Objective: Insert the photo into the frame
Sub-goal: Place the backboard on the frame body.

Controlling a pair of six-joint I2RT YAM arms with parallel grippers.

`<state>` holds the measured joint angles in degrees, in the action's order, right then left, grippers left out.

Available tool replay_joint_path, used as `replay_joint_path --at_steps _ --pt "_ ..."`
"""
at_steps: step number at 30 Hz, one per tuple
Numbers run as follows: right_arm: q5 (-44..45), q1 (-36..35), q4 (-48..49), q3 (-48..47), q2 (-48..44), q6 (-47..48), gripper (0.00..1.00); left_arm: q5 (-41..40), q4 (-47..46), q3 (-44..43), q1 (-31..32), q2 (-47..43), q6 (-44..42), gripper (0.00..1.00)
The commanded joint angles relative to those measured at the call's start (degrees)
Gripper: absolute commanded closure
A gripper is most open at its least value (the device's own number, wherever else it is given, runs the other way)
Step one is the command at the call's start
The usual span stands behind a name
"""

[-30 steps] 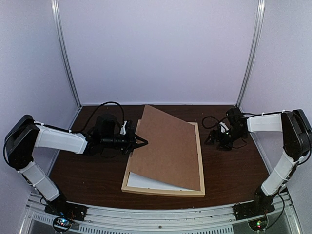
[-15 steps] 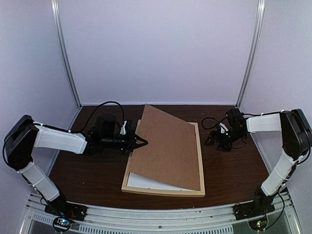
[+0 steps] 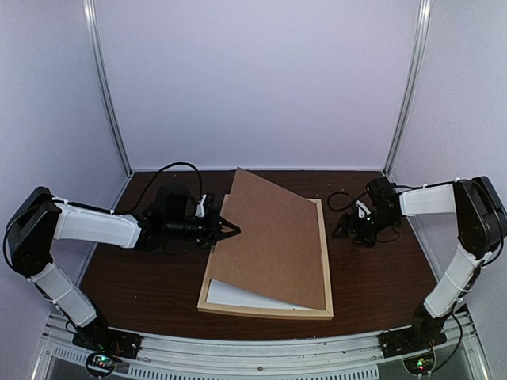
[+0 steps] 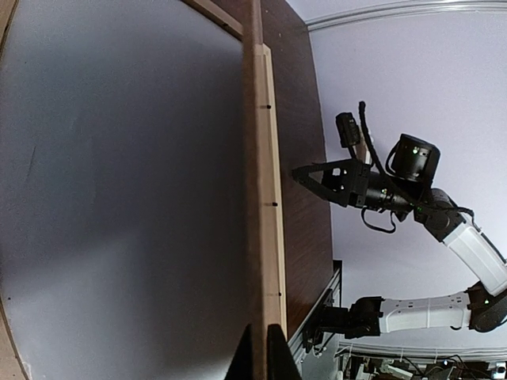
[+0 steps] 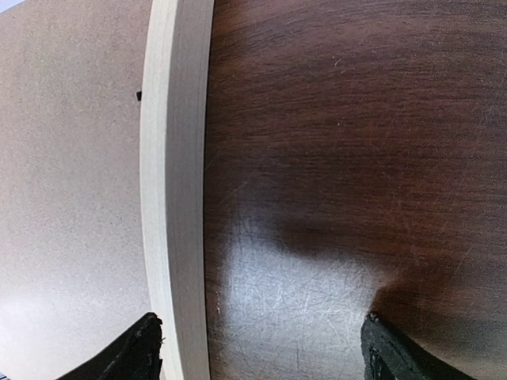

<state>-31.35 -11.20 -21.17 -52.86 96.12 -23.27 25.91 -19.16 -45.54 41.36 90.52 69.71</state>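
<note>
The light wood frame (image 3: 325,261) lies flat on the table. The brown backing board (image 3: 273,237) leans over it, its left edge raised and its right edge down by the right rail. My left gripper (image 3: 230,231) is shut on the board's raised left edge; in the left wrist view the fingertips (image 4: 276,358) pinch the thin board (image 4: 254,237). A white sheet (image 3: 238,297) lies in the frame under the board; no cat picture shows, so I cannot tell if it is the photo. My right gripper (image 3: 352,229) is open, low over the table just right of the frame's right rail (image 5: 174,198).
Dark wood table (image 3: 142,277) with white walls at the back and sides. Black cables lie at the back left (image 3: 170,170) and back right (image 3: 341,198). The right rail carries small black tabs (image 4: 273,203).
</note>
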Motion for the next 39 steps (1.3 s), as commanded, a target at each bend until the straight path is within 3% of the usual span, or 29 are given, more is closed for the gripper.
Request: replay_joint_path --at_steps 1,18,39 --pt "-0.8 0.2 1.1 0.5 0.9 0.3 0.14 -0.8 -3.9 -1.8 0.5 -1.4 -4.2 1.0" --pt "-1.0 0.2 0.8 -0.2 1.8 0.7 0.14 -3.0 -8.5 1.3 0.6 -2.4 -2.8 1.0" --pt "-1.1 0.2 1.4 0.3 2.4 0.5 0.14 -2.1 -3.0 0.0 1.1 -1.6 -1.0 1.0"
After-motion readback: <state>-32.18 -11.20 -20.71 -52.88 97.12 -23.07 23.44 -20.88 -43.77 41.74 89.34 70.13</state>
